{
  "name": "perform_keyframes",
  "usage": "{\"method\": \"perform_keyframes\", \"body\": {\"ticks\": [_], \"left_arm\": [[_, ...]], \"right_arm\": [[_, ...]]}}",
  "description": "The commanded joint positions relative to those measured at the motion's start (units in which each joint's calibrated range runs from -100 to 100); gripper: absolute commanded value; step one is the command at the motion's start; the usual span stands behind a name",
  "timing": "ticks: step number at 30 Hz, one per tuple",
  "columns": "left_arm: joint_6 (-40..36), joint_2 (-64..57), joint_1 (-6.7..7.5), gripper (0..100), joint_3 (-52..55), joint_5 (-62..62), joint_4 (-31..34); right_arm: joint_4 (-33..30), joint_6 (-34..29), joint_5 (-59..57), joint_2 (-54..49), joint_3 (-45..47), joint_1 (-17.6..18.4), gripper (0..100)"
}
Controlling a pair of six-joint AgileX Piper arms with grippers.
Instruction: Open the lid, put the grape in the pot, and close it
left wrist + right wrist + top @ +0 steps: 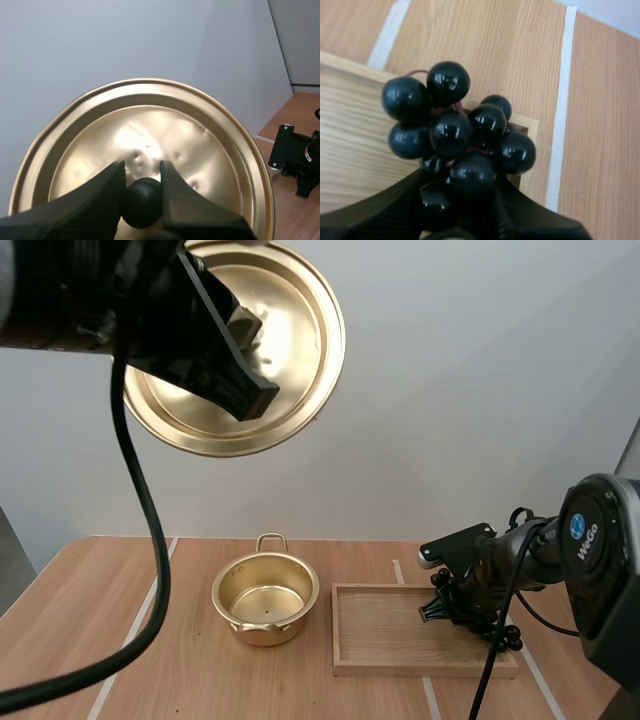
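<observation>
Left gripper: pinched on the black knob of the gold lid, held high above the pot, clear of its mouth. Wooden tray: on the surface just right of the pot, which stands open and empty. Right gripper: closed around the grape bunch at the tray's end away from the pot; best lifted clear of the tray wall, centred over the pot, released low.
</observation>
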State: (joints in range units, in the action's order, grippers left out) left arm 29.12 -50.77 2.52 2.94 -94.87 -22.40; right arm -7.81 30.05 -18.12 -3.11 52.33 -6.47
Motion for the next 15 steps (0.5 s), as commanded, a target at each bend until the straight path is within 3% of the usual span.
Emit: {"method": "perform_keyframes", "body": {"ticks": [1, 6, 11, 15], "left_arm": [[-1.9, -2.2, 0.19, 0, -6.5, 0.3, 0.8], [-4.0, -2.2, 0.19, 0, -13.5, 0.3, 2.4], [-7.1, -2.2, 0.19, 0, -19.2, -0.1, 5.7], [-8.9, -2.2, 0.19, 0, -21.8, -1.0, 8.7]], "right_arm": [[4.2, 0.2, 0.9, -9.4, 0.3, 0.7, 0], [7.8, 0.2, -0.8, -24.7, 0.3, 4.6, 0], [8.3, 3.7, -4.8, -35.4, -2.3, 13.4, 0], [8.3, 3.9, -7.8, -36.9, -6.0, 21.0, 0]]}}
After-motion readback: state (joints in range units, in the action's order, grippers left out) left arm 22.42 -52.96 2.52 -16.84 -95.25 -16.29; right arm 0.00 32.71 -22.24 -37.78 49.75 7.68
